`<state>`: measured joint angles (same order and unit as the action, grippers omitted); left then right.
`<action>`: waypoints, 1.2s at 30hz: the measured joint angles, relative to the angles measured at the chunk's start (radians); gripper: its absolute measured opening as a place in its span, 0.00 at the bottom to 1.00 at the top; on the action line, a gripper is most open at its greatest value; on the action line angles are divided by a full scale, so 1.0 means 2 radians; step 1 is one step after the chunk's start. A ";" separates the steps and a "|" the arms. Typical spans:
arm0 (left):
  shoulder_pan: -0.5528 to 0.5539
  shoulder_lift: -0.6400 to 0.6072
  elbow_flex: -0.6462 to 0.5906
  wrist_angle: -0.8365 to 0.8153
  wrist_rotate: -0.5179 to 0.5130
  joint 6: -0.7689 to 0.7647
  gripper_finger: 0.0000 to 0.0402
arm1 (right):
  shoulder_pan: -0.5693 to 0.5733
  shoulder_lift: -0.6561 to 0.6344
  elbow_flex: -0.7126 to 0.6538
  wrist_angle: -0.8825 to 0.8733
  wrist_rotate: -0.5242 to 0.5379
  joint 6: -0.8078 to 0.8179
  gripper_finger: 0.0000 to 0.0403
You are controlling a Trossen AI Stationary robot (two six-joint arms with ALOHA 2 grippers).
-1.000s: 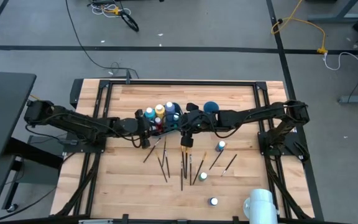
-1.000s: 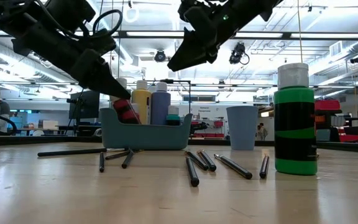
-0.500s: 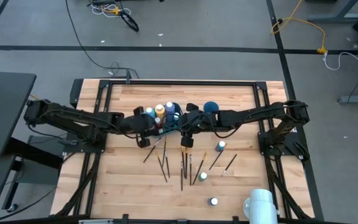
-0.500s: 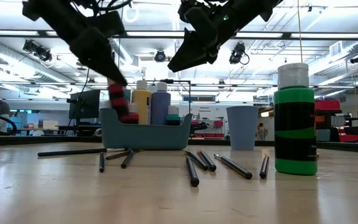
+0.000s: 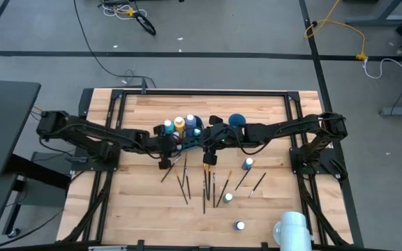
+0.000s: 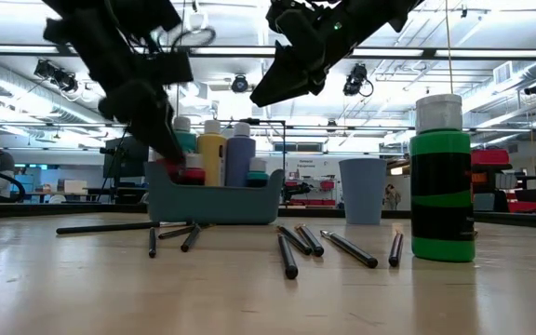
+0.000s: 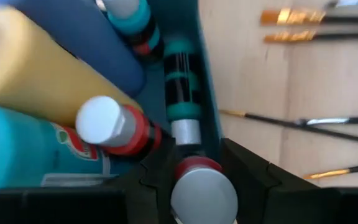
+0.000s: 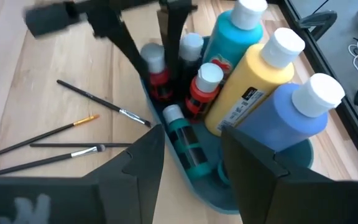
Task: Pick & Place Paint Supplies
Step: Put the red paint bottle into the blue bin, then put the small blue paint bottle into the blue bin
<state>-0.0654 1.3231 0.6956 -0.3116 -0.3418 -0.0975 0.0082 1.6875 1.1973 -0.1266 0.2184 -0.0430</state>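
A: Where is the left gripper sitting?

B: It is reaching down into the teal bin at the bench's far middle. Its fingers are clamping a small red paint bottle by the neck, and the bottle is standing inside the bin.

A: What else is sitting in the bin?

B: A tall teal bottle, a yellow bottle and a blue bottle are standing upright. Another red bottle is standing beside them, and a small teal-and-black bottle is lying on its side.

A: And the right gripper?

B: It is hovering just right of the bin, fingers apart, holding nothing.

A: The rest of the supplies?

B: Paintbrushes are lying scattered on the bench nearer than the bin, and three small bottles are standing to the right.
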 joint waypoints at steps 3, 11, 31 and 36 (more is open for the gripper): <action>0.000 0.024 0.002 0.013 -0.007 0.002 0.30 | 0.000 0.000 0.000 0.000 0.000 0.000 0.41; 0.000 0.036 0.003 0.028 -0.014 0.000 0.45 | 0.000 0.000 0.000 0.002 0.000 0.000 0.41; -0.002 -0.016 0.048 0.020 0.042 0.012 0.52 | 0.018 0.000 0.000 -0.014 -0.068 -0.009 0.41; -0.006 -0.046 0.051 0.021 0.047 0.009 0.52 | 0.041 0.000 0.000 -0.018 -0.070 -0.023 0.41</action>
<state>-0.0780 1.2320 0.7969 -0.2695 -0.2477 -0.0790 0.0907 1.6875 1.1969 -0.1624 0.0793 -0.0892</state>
